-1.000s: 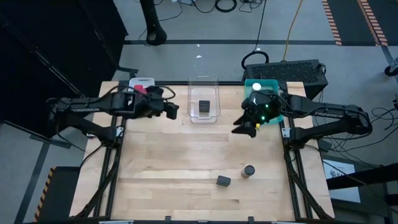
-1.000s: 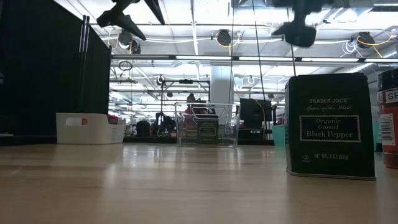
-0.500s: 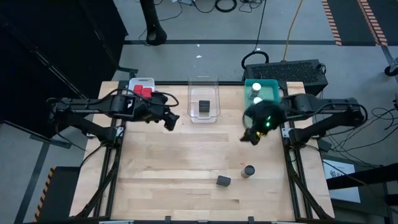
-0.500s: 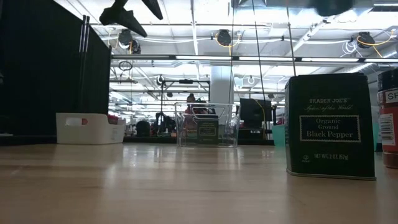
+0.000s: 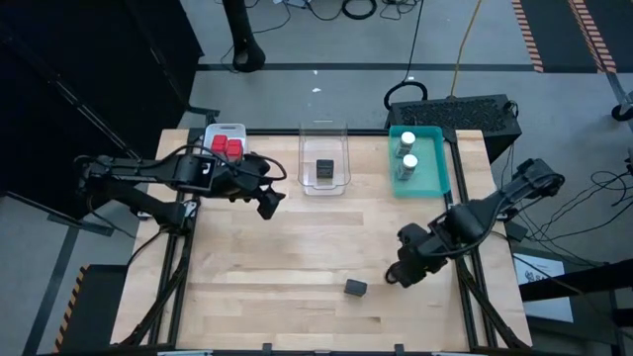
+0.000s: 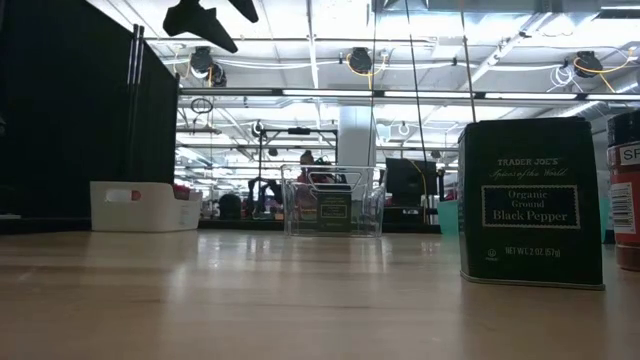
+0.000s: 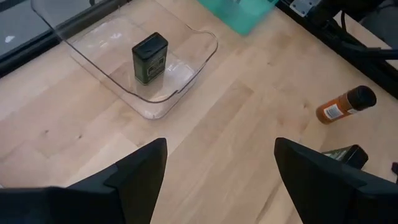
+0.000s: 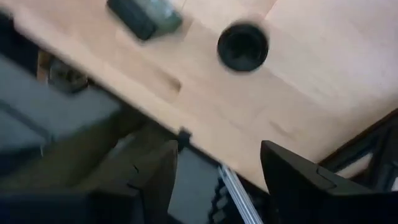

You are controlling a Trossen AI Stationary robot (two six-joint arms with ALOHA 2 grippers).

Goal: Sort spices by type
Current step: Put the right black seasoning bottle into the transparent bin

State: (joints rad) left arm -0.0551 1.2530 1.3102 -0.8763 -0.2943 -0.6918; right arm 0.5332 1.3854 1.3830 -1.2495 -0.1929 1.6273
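I am hovering my right gripper (image 5: 399, 276), fingers apart and empty, having swung from the teal tray (image 5: 441, 174) toward the worktop's front edge, above the black-capped jar (image 8: 242, 46) beside the pepper tin (image 5: 356, 288); my left gripper (image 5: 267, 203) stays open.

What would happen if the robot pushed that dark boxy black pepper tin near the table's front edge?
The dark boxy black pepper tin has flat sides and a flat base, so it would probably slide, not roll. It stands upright, taller than wide, so a high push might tip it. Its smooth sides may be slippery.
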